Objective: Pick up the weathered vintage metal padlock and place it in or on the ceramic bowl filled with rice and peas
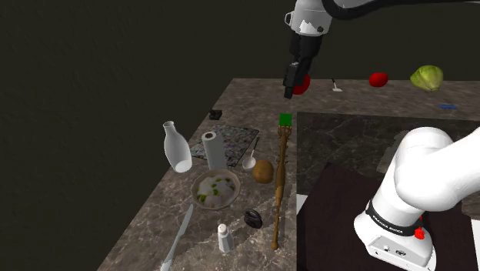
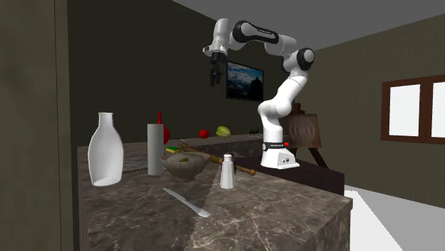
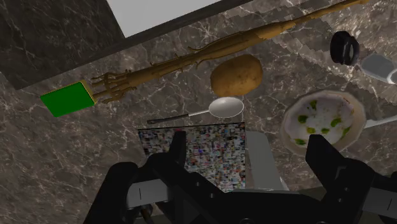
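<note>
A small dark lump that I take for the padlock lies near the counter's far edge; its shape is too small to make out. The pale bowl, holding white grains with green bits, stands toward the counter's front. My black gripper hangs open and empty high above the counter, up and to the shoulder view's right of the lump. Its fingers stand apart over a patterned mat.
Around the bowl are a white bottle, a paper roll, a spoon, a potato, a black ring-shaped thing, a shaker and a knife. A long wooden stick ends at a green block.
</note>
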`<state>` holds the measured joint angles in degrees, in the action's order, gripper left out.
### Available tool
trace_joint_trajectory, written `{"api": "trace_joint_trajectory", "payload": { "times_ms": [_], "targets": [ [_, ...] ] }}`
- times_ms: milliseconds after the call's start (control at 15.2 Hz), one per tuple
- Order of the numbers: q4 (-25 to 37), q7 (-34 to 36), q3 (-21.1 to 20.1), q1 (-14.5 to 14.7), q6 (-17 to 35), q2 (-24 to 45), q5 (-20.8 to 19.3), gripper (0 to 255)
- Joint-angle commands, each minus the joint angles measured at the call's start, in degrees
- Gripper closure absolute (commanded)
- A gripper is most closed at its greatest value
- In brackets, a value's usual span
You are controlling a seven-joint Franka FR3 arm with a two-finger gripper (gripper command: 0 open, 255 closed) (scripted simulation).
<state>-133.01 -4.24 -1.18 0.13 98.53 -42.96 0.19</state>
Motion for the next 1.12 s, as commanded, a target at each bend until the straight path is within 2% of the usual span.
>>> {"api": "trace_joint_trajectory", "payload": {
  "times_ms": [0,528,1056],
  "targets": [
    [0.0,0.0,0.0,0.0,0.0,0.0,0.0,0],
    [-10.7,10.2,-9.8,2.5,9.1,-1.0,2.7,0],
    [-16.7,21.5,-21.0,4.7,19.4,4.3,5.3,0]
  ]
}}
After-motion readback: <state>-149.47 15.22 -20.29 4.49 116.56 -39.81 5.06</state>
